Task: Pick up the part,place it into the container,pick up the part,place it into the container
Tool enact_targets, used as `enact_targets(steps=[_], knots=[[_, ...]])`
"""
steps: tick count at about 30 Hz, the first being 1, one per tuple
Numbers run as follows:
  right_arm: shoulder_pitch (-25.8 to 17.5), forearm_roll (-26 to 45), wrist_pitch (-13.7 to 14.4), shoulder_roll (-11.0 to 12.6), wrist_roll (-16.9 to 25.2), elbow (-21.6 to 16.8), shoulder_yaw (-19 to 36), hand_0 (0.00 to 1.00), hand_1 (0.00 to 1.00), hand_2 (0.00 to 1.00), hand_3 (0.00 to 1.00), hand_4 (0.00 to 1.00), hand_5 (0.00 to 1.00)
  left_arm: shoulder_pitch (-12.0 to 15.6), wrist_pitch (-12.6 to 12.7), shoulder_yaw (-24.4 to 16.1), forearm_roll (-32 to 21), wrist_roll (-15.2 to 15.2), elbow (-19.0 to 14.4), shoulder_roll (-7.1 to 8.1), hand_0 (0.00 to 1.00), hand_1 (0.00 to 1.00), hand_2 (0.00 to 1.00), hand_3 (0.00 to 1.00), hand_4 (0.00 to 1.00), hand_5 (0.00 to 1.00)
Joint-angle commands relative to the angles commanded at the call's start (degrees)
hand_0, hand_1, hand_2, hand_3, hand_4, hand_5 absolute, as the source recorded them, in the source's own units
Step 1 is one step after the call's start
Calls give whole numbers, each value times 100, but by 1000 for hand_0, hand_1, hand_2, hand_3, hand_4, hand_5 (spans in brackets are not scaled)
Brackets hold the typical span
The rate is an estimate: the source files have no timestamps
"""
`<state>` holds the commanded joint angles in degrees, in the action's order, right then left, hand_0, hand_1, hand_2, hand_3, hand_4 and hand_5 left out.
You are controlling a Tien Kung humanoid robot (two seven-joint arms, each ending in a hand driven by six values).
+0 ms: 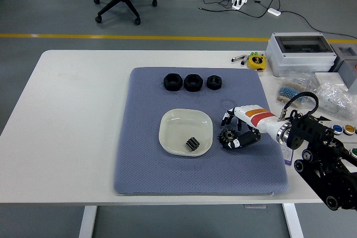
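My right hand (239, 130) curls around the gear (227, 136) at the dish's (167, 129) three o'clock; stiff, toothed, probably grippy at the rim.

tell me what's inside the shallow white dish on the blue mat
One small black gear lies inside the shallow white dish, toward its near right corner. Nothing covers the dish; the rest is bare.

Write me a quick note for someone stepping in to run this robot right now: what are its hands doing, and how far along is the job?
Right hand: fingers closing around a black gear on the grey mat, just right of the white dish.
Left hand: out of view.
Done: one small black part lies in the dish.
Left: carry the gear into the dish. Three black nuts sit in a row at the mat's far edge.
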<state>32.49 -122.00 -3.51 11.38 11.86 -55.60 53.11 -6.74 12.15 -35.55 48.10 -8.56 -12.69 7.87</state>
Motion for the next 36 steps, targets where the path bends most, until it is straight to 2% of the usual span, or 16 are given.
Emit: enact_targets(steps=[6,13,18,36], knots=[[9,-4,147,-6,29,95,-56,207,396,468,487,814,282,-12,6,25,-38,10,-1,-2,673,687,694,568,637,603],[2,30,-131,10,38,102,-94,207,384,459,491,812,266,-16,8,17,-36,13,2,-10,673,689,695,567,638,605],[-3,52,-179,21,62,78,-84,196,353,438,480,831,266,-16,2,5,-16,11,3,-11,673,689,692,567,636,600],[-24,118,-34,135,110,-302,241,162,314,409,466,849,243,-18,-20,-4,29,7,0,-2,673,690,693,567,637,603]])
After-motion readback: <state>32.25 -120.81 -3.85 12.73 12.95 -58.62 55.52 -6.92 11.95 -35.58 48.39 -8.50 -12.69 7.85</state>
